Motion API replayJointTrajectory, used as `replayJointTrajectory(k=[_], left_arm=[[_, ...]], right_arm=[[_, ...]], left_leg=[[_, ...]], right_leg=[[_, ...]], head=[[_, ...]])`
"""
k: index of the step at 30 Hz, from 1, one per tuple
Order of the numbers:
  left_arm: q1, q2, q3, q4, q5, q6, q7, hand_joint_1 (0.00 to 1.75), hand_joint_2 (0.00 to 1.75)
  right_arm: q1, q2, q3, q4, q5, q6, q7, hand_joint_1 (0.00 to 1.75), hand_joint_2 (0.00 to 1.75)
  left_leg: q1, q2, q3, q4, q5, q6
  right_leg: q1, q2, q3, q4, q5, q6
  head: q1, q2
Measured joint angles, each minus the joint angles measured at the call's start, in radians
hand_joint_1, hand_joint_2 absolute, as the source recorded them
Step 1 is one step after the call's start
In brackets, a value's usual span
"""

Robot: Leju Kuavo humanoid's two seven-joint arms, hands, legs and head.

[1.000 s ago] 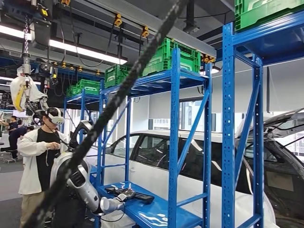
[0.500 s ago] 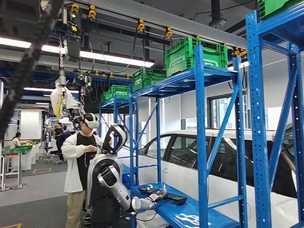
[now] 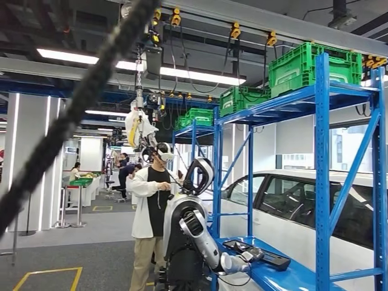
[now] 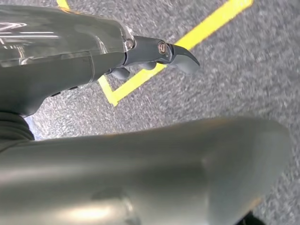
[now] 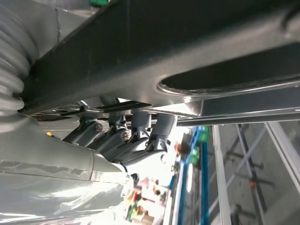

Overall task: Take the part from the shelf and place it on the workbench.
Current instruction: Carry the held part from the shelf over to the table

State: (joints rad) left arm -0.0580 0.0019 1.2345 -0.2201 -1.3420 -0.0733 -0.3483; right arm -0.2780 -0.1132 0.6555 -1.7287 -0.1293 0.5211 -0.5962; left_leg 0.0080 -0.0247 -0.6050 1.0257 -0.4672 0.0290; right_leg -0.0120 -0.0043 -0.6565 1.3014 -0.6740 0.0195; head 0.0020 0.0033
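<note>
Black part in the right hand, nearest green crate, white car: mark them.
Black part (image 5: 176, 42), right wrist view, broad flat face.
Green crate (image 3: 297, 70), head view, front wall.
White car (image 3: 297, 239), head view, door panel.

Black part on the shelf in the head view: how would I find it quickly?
Find the tall blue rack standing in front of the white car, then drop to its lowest shelf. The part lies flat there, where another robot's silver arm reaches in. It is low, flat and black, unlike the boxy green crates up on top of the rack.

Glossy blue metal shelf (image 3: 322, 182)
</note>
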Motion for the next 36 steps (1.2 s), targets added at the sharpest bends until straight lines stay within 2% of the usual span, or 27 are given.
replayJointTrajectory(k=[1, 2, 4, 5, 6, 7, 8, 9, 11, 13, 14, 15, 16, 17, 19, 21, 22, 24, 26, 28, 30, 31, 32, 33, 34, 35, 36], left_arm=[[0.000, 0.001, 0.000, 0.000, 0.000, 0.000, 0.000, 0.00, 1.75], [0.001, 0.003, 0.000, 0.000, 0.000, 0.000, 0.000, 0.00, 1.75], [0.002, 0.004, 0.000, 0.000, 0.000, 0.000, 0.000, 0.00, 1.75], [0.001, 0.005, 0.000, 0.000, 0.001, 0.001, 0.000, 0.00, 1.75], [0.001, 0.005, 0.000, 0.000, 0.001, 0.001, 0.001, 0.00, 1.75], [0.002, 0.006, 0.000, 0.000, 0.001, 0.001, 0.002, 0.00, 1.75], [0.005, 0.007, 0.000, 0.000, 0.001, 0.002, 0.004, 0.00, 1.75], [0.008, 0.009, 0.001, 0.000, 0.001, 0.002, 0.006, 0.00, 1.75], [0.011, 0.012, 0.002, 0.000, 0.001, 0.005, 0.008, 0.00, 1.75], [0.008, 0.013, 0.002, 0.000, 0.001, 0.007, 0.009, 0.00, 1.75], [0.006, 0.013, 0.002, 0.000, 0.001, 0.008, 0.009, 0.00, 1.75], [0.005, 0.013, 0.002, 0.000, 0.002, 0.008, 0.009, 0.00, 1.75], [0.007, 0.013, 0.002, 0.000, 0.003, 0.008, 0.009, 0.00, 1.75], [0.009, 0.013, 0.002, 0.000, 0.003, 0.008, 0.009, 0.00, 1.75], [0.011, 0.013, 0.003, 0.000, 0.004, 0.009, 0.009, 0.00, 1.75], [0.008, 0.014, 0.004, 0.000, 0.005, 0.009, 0.009, 0.00, 1.75], [0.008, 0.014, 0.005, 0.000, 0.005, 0.009, 0.009, 0.00, 1.75], [0.013, 0.015, 0.007, 0.000, 0.006, 0.010, 0.009, 0.00, 1.75], [0.016, 0.016, 0.009, 0.000, 0.007, 0.011, 0.009, 0.00, 1.75], [0.013, 0.016, 0.011, 0.000, 0.008, 0.012, 0.011, 0.00, 1.75], [0.011, 0.016, 0.013, 0.000, 0.008, 0.014, 0.017, 0.00, 1.75], [0.011, 0.016, 0.013, 0.000, 0.008, 0.016, 0.022, 0.00, 1.75], [0.013, 0.016, 0.014, 0.000, 0.008, 0.017, 0.026, 0.00, 1.75], [0.014, 0.016, 0.016, 0.000, 0.008, 0.017, 0.029, 0.00, 1.75], [0.015, 0.016, 0.018, 0.000, 0.008, 0.018, 0.031, 0.00, 1.75], [0.014, 0.015, 0.020, 0.000, 0.009, 0.018, 0.034, 0.00, 1.75], [0.014, 0.014, 0.023, 0.000, 0.010, 0.019, 0.037, 0.00, 1.75]], right_arm=[[-0.001, 0.000, 0.000, 0.002, 0.002, 0.001, 0.001, 1.75, 1.75], [-0.003, 0.000, 0.000, 0.003, 0.003, 0.002, 0.002, 1.75, 1.75], [-0.011, 0.001, 0.000, 0.005, 0.005, 0.002, 0.004, 1.75, 1.75], [-0.015, 0.001, 0.000, 0.005, 0.005, 0.002, 0.005, 1.75, 1.75], [-0.018, 0.002, 0.000, 0.006, 0.005, 0.003, 0.006, 1.75, 1.75], [-0.021, 0.002, 0.001, 0.007, 0.005, 0.003, 0.007, 1.75, 1.75], [-0.024, 0.003, 0.002, 0.008, 0.006, 0.004, 0.008, 1.75, 1.75], [-0.027, 0.005, 0.003, 0.009, 0.006, 0.004, 0.009, 1.75, 1.75], [-0.033, 0.010, 0.004, 0.010, 0.006, 0.005, 0.009, 1.75, 1.75], [-0.035, 0.013, 0.005, 0.013, 0.006, 0.007, 0.010, 1.75, 1.75], [-0.034, 0.013, 0.005, 0.015, 0.006, 0.008, 0.010, 1.75, 1.75], [-0.034, 0.012, 0.006, 0.018, 0.006, 0.008, 0.010, 1.75, 1.75], [-0.034, 0.012, 0.007, 0.020, 0.006, 0.008, 0.010, 1.75, 1.75], [-0.035, 0.012, 0.007, 0.021, 0.006, 0.009, 0.011, 1.75, 1.75], [-0.037, 0.013, 0.008, 0.022, 0.005, 0.009, 0.011, 1.75, 1.75], [-0.039, 0.013, 0.008, 0.022, 0.005, 0.009, 0.012, 1.75, 1.75], [-0.040, 0.013, 0.008, 0.022, 0.005, 0.009, 0.012, 1.75, 1.75], [-0.042, 0.014, 0.009, 0.023, 0.005, 0.009, 0.014, 1.75, 1.75], [-0.043, 0.015, 0.009, 0.024, 0.008, 0.009, 0.013, 1.75, 1.75], [-0.042, 0.014, 0.009, 0.025, 0.011, 0.009, 0.012, 1.75, 1.75], [-0.040, 0.012, 0.009, 0.027, 0.014, 0.010, 0.011, 1.75, 1.75], [-0.038, 0.012, 0.009, 0.028, 0.014, 0.011, 0.010, 1.75, 1.75], [-0.037, 0.012, 0.009, 0.028, 0.015, 0.012, 0.010, 1.75, 1.75], [-0.037, 0.012, 0.009, 0.029, 0.016, 0.012, 0.010, 1.75, 1.75], [-0.037, 0.012, 0.009, 0.029, 0.017, 0.012, 0.010, 1.75, 1.75], [-0.037, 0.012, 0.009, 0.028, 0.017, 0.012, 0.009, 1.75, 1.75], [-0.037, 0.012, 0.009, 0.028, 0.018, 0.012, 0.009, 1.75, 1.75]], left_leg=[[-0.002, -0.014, 0.000, 0.000, 0.001, 0.001], [-0.003, -0.028, 0.001, 0.001, 0.002, 0.001], [-0.007, -0.055, 0.002, 0.002, 0.003, 0.000], [-0.007, -0.068, 0.001, 0.003, 0.004, -0.002], [-0.006, -0.079, -0.003, 0.003, 0.007, -0.006], [-0.004, -0.090, -0.007, 0.003, 0.010, -0.011], [-0.002, -0.101, -0.012, 0.002, 0.014, -0.017], [-0.002, -0.099, -0.016, 0.004, 0.013, -0.022], [-0.005, -0.059, -0.037, 0.043, -0.016, -0.030], [-0.001, -0.008, -0.091, 0.157, -0.079, -0.039], [0.003, 0.003, -0.120, 0.221, -0.104, -0.045], [0.007, 0.009, -0.139, 0.263, -0.115, -0.050], [0.012, 0.014, -0.139, 0.267, -0.107, -0.055], [0.016, 0.019, -0.119, 0.234, -0.083, -0.059], [0.018, 0.053, -0.047, 0.103, -0.025, -0.067], [0.012, 0.085, -0.007, 0.020, -0.002, -0.058], [0.007, 0.088, -0.006, 0.012, -0.005, -0.049], [0.005, 0.068, -0.010, 0.010, -0.002, -0.031], [0.006, 0.050, -0.011, 0.007, 0.001, -0.017], [0.005, 0.029, -0.012, 0.006, 0.004, -0.008], [0.000, 0.002, -0.012, 0.006, 0.005, -0.002], [-0.004, -0.011, -0.012, 0.007, 0.006, -0.001], [-0.007, -0.025, -0.011, 0.007, 0.006, -0.001], [-0.009, -0.039, -0.009, 0.007, 0.006, 0.000], [-0.009, -0.052, -0.007, 0.007, 0.006, 0.000], [-0.010, -0.065, -0.007, 0.008, 0.007, -0.001], [-0.009, -0.077, -0.010, 0.009, 0.009, -0.003]], right_leg=[[0.001, 0.002, -0.001, -0.002, 0.016, -0.004], [0.003, 0.008, 0.017, -0.044, 0.049, -0.009], [0.005, 0.046, 0.077, -0.183, 0.126, -0.025], [0.006, 0.065, 0.099, -0.235, 0.148, -0.031], [0.007, 0.079, 0.112, -0.266, 0.157, -0.034], [0.007, 0.080, 0.116, -0.276, 0.155, -0.035], [0.007, 0.070, 0.118, -0.283, 0.156, -0.033], [0.005, 0.058, 0.119, -0.289, 0.157, -0.034], [0.000, 0.033, 0.121, -0.300, 0.163, -0.038], [0.000, 0.004, 0.122, -0.302, 0.165, -0.041], [0.000, -0.012, 0.122, -0.302, 0.164, -0.040], [0.000, -0.027, 0.121, -0.302, 0.164, -0.039], [-0.001, -0.040, 0.122, -0.301, 0.162, -0.037], [-0.002, -0.053, 0.123, -0.301, 0.160, -0.034], [-0.005, -0.075, 0.128, -0.297, 0.152, -0.023], [-0.001, -0.093, 0.131, -0.292, 0.144, -0.009], [0.001, -0.102, 0.132, -0.292, 0.143, -0.003], [-0.001, -0.113, 0.138, -0.295, 0.139, 0.007], [-0.007, -0.075, 0.130, -0.267, 0.111, 0.013], [-0.008, -0.019, 0.081, -0.153, 0.045, 0.012], [-0.004, -0.002, 0.017, -0.020, -0.004, 0.007], [-0.001, 0.001, 0.003, 0.004, -0.001, 0.002], [0.002, 0.004, 0.007, -0.014, 0.023, -0.004], [0.006, 0.012, 0.029, -0.068, 0.062, -0.012], [0.010, 0.033, 0.058, -0.139, 0.104, -0.021], [0.012, 0.055, 0.084, -0.202, 0.135, -0.029], [0.014, 0.074, 0.103, -0.248, 0.153, -0.033]], head=[[0.000, 0.000], [0.000, 0.000], [0.000, 0.000], [0.000, 0.000], [0.000, 0.000], [0.000, 0.000], [0.000, 0.000], [0.000, 0.000], [0.000, 0.000], [0.000, 0.000], [0.000, 0.000], [0.000, 0.000], [0.000, 0.000], [0.000, 0.000], [0.001, 0.000], [0.001, 0.000], [0.001, 0.000], [0.001, 0.000], [0.000, 0.000], [0.000, 0.000], [0.000, 0.000], [0.000, 0.000], [0.000, 0.000], [0.000, 0.000], [0.001, 0.000], [0.001, 0.000], [0.001, 0.000]])
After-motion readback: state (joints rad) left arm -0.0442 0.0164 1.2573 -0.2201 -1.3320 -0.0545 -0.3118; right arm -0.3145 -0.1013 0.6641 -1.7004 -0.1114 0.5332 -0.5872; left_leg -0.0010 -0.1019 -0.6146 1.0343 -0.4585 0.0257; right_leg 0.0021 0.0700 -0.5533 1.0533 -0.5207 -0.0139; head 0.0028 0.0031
